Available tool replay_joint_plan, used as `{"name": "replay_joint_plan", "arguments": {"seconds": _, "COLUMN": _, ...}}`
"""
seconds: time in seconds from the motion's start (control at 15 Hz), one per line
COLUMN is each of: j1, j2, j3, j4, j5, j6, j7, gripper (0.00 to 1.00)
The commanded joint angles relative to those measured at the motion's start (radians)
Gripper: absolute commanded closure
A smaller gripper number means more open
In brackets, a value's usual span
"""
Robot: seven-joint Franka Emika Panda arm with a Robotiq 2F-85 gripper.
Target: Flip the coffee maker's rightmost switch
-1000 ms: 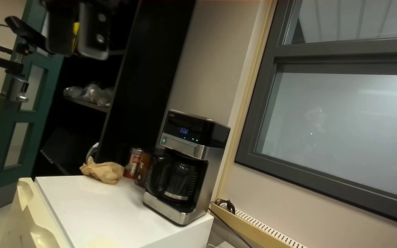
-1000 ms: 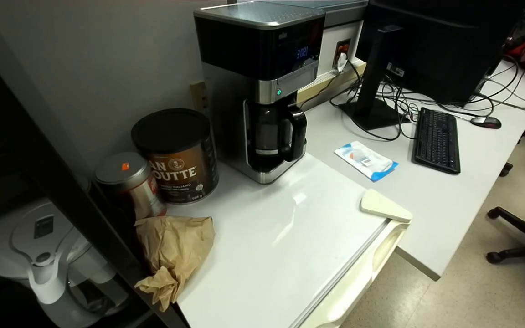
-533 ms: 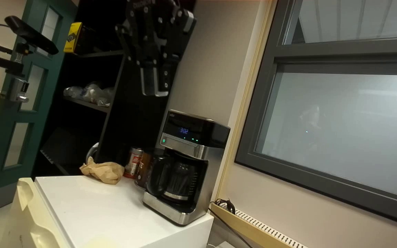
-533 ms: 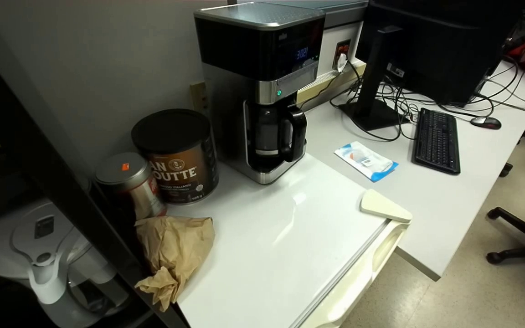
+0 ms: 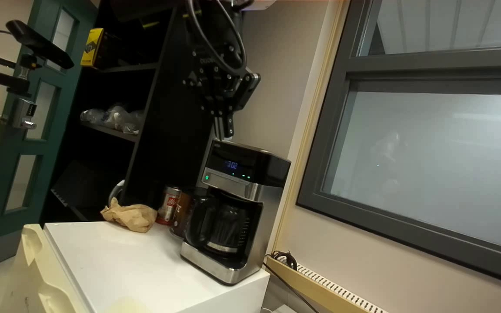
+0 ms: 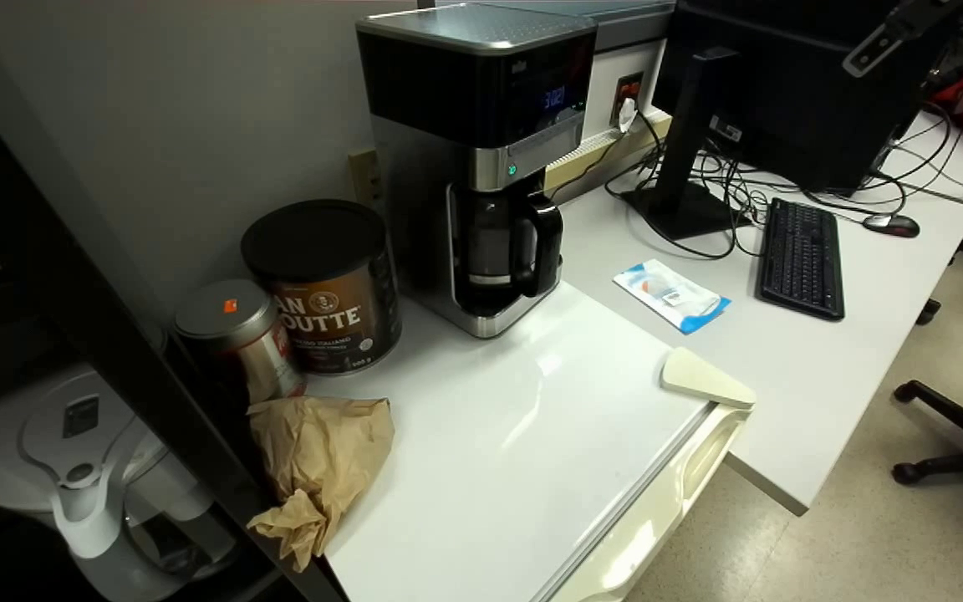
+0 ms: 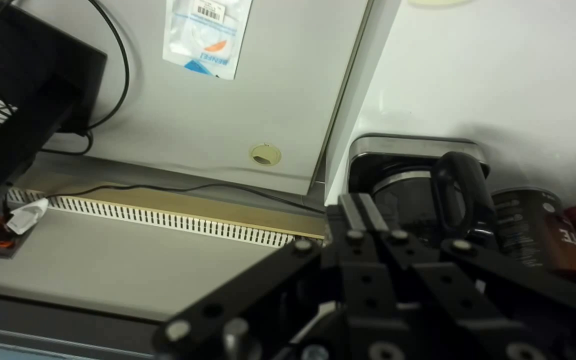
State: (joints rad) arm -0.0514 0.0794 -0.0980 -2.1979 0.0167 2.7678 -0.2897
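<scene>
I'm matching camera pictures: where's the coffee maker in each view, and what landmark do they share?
In an exterior view: the coffee maker, just below centre.
In an exterior view: the coffee maker, upper centre.
Wrist view: the coffee maker, right of centre, partly behind the gripper.
Shared landmark: the large brown can, pictured left of it in both exterior views, right in the wrist view.

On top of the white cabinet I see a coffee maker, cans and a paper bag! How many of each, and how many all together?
Coffee maker: 1
Cans: 2, a big brown can and a smaller silver-and-red can
Paper bag: 1, brown and crumpled
Total: 4
</scene>
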Motion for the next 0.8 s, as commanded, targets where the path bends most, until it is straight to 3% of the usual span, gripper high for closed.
{"name": "replay_joint_plan", "arguments": {"seconds": 0.0, "j1": -0.013, "j2": 0.115, "j3": 0.046, "j4": 0.113, "j5": 0.044, "j6": 0.044, "j7": -0.026, "gripper": 1.0}}
{"name": "replay_joint_plan", "arguments": {"seconds": 0.73, "j1": -0.041, "j2": 0.354, "j3": 0.123, "j4": 0.33, "j5": 0.045, "j6": 0.142, "j7": -0.047, "gripper": 1.0}}
